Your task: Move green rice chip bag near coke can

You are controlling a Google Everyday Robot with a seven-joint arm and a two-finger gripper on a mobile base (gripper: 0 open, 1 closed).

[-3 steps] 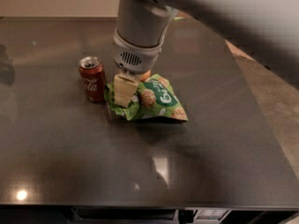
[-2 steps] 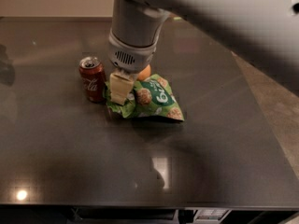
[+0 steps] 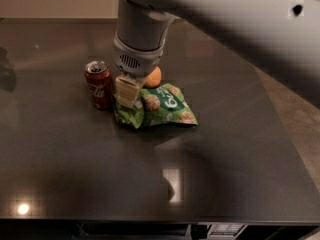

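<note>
The green rice chip bag [image 3: 162,106] lies crumpled on the dark table [image 3: 75,174], its left end almost touching the coke can [image 3: 98,84]. The can is red with a silver top and stands upright just left of the bag. My gripper [image 3: 127,93] comes straight down from the grey wrist onto the bag's left end, between the can and the bag's middle. Its pale fingers [image 3: 129,88] are opening over the bag's foil. The bag's left edge is partly hidden behind them.
A round orange fruit [image 3: 154,77] sits right behind the bag, next to my wrist. The table's right edge drops to a speckled floor [image 3: 300,119]. The table's front edge runs along the bottom of the view. My big grey arm fills the upper right.
My gripper and the bag have shifted slightly left, toward the coke can. The can and the orange have not moved.
</note>
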